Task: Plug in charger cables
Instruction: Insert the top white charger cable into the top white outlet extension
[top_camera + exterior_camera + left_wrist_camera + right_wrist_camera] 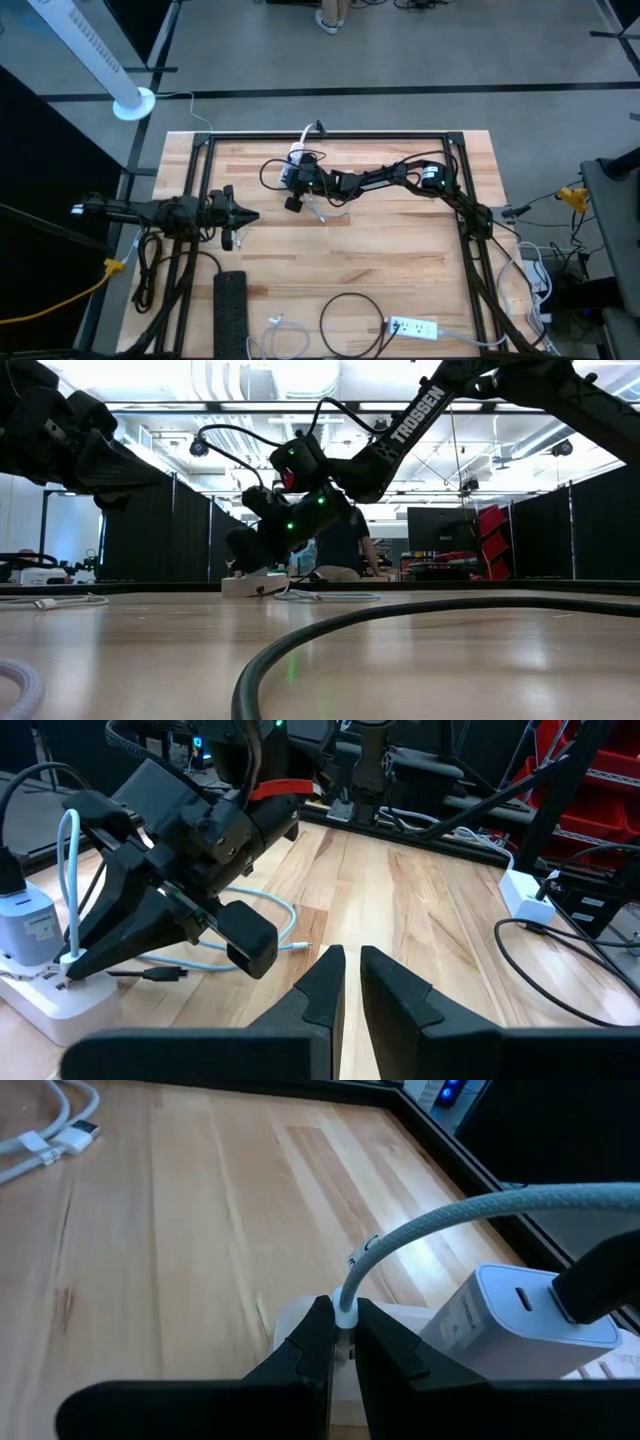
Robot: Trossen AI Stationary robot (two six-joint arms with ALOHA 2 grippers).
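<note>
A white power strip (298, 155) lies at the table's far middle, with a white charger block (520, 1320) plugged into it. My right gripper (340, 1330) reaches over from the right and is shut on the plug end of a white braided charger cable (470, 1210) just above the strip (50, 1005). That cable arches up and away; more of it lies loose on the wood (275, 910). My left gripper (350, 985) hovers shut over the table's left part (245, 215), holding nothing. My right gripper pinches the white cable's plug end (346, 1312) between its two fingertips, which slant down toward the power strip. The cable rises out of the fingers in a slack arch. The fingers hide the plug's tip, so whether it sits in a port cannot be told.
A black power strip (230, 310), a second white power strip (412, 326), a black cable loop (350, 318) and a white cable (275, 330) lie along the near edge. Another black cable (150, 265) lies at the left. Bare wood shows in the middle.
</note>
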